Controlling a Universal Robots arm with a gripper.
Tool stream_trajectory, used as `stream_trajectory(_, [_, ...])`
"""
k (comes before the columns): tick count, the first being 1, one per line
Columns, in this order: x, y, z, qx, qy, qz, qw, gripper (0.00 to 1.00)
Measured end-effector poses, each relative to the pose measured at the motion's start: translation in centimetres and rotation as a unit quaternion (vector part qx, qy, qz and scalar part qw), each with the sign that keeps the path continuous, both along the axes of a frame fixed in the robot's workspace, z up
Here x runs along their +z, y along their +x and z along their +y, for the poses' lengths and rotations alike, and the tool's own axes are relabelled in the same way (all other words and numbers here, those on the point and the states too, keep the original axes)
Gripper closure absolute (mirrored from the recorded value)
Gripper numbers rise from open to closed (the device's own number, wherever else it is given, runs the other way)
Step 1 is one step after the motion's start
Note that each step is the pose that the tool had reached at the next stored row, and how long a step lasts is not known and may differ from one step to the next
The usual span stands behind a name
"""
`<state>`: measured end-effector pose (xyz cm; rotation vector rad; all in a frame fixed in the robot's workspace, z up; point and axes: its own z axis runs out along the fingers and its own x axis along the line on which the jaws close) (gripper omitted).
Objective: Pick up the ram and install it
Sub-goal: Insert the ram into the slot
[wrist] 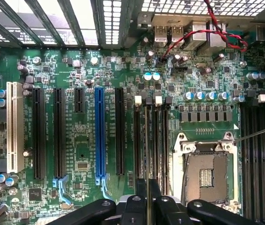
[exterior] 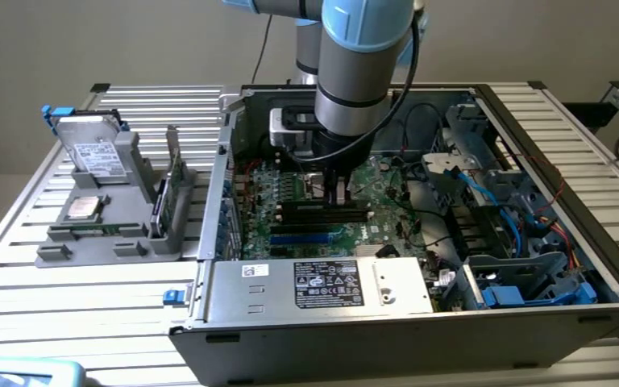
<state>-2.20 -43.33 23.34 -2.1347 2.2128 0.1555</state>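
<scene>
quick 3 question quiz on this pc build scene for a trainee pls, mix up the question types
1. True or false: the gripper is down inside the open computer case.
2. What is pinched between the fingers? A a blue cable; B the ram; C the grey drive.
3. In the exterior view, on which side of the case does the grey fixture stand?
Key: 1 true. 2 B. 3 the exterior view's left.
</scene>
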Motion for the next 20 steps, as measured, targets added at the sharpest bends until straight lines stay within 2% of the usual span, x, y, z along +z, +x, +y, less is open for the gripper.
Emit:
stream_trajectory(4, [0.01,0.00,-0.16,0.000,0.0000,0.0009,1.0000,0.85])
stream_trajectory(20, [-0.04,0.00,-0.36,0.000,-0.0002,0.0010,1.0000,0.85])
